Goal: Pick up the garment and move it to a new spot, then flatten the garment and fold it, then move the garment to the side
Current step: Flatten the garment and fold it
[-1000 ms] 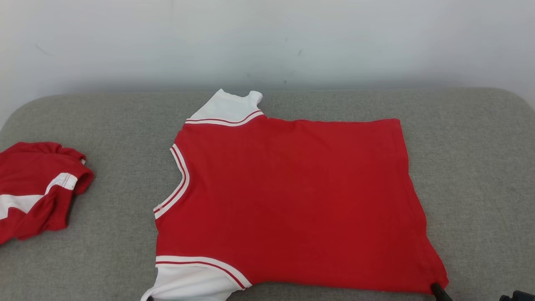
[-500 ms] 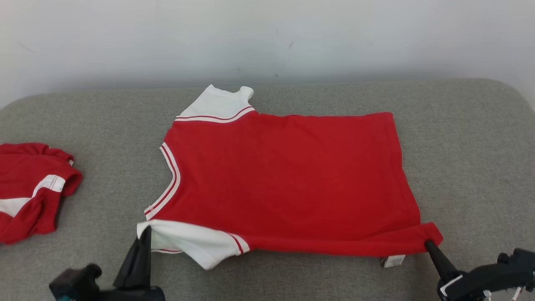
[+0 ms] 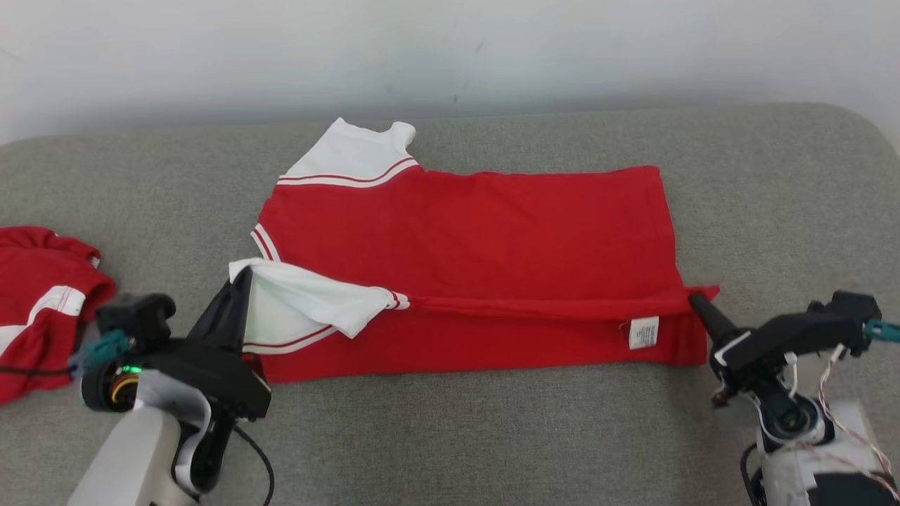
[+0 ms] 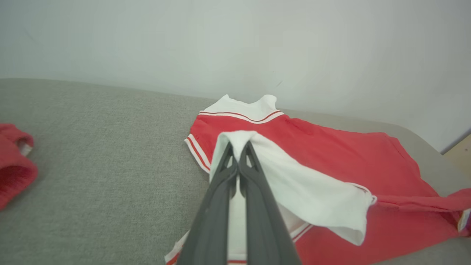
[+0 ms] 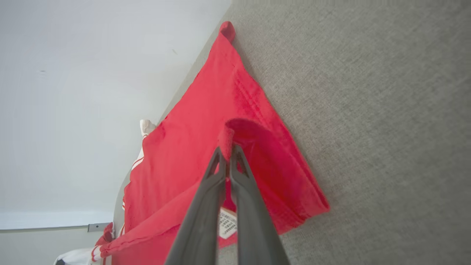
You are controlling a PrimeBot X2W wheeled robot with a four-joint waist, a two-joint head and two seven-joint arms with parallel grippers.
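Note:
The garment (image 3: 485,232) is a red T-shirt with white sleeves, lying sideways on the grey cushion, collar to the left. My left gripper (image 3: 242,275) is shut on the near white sleeve (image 4: 294,191), holding it raised over the shirt's body. My right gripper (image 3: 692,299) is shut on the near corner of the hem (image 5: 235,134), also lifted. The near long edge is turned up and back between the two grips, showing the inside and a white label (image 3: 644,332). The far sleeve (image 3: 348,158) lies flat.
A second red and white garment (image 3: 39,302) lies crumpled at the cushion's left edge. The grey cushion (image 3: 787,197) runs back to a pale wall. Bare cushion lies right of the shirt and along the front.
Both grippers have risen into view and carried the near sleeve and hem corner up and away from me, turning the near edge over the shirt. The head camera has also shifted.

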